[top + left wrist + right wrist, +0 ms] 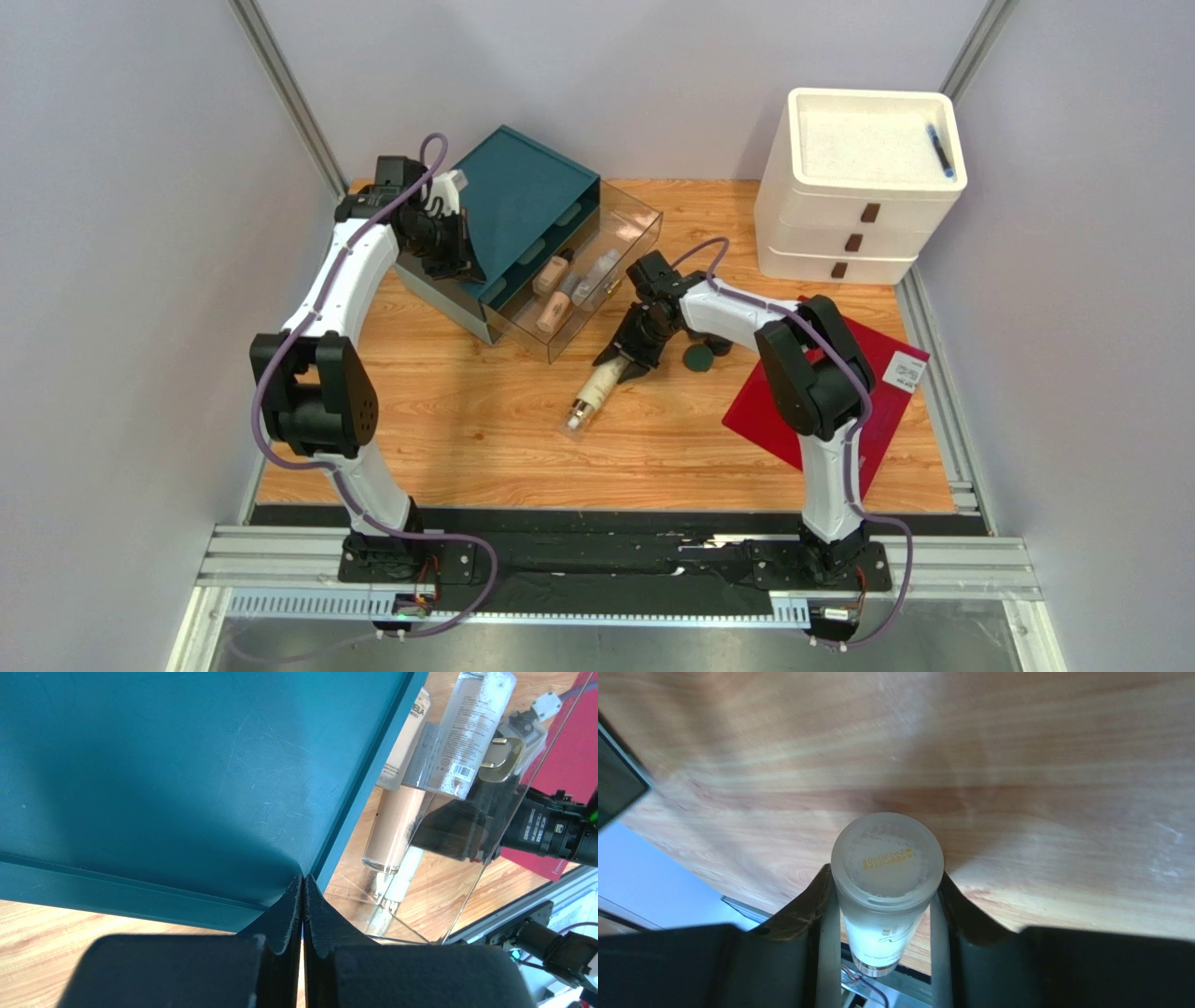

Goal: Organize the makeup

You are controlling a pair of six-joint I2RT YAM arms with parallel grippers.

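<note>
My right gripper (627, 350) is shut on the base end of a frosted beige bottle (595, 392), which lies nearly level just over the table with its silver cap at the far end. In the right wrist view the bottle (887, 875) sits between both fingers. A dark-green round compact (697, 359) lies on the table just right of this gripper. Three bottles and tubes (558, 291) lie in the pulled-out clear drawer (617, 210) of the teal organizer (526, 189). My left gripper (446, 241) is shut and empty, its tips (303, 880) against the organizer's edge (351, 805); a beige bottle (393, 822) and a clear bottle (469, 728) show through the drawer.
A flat red sheet (842, 406) lies under the right arm. A white three-drawer unit (856, 196) stands at the back right with a blue pen (940, 149) in its top tray. Grey walls enclose the wooden table (463, 420).
</note>
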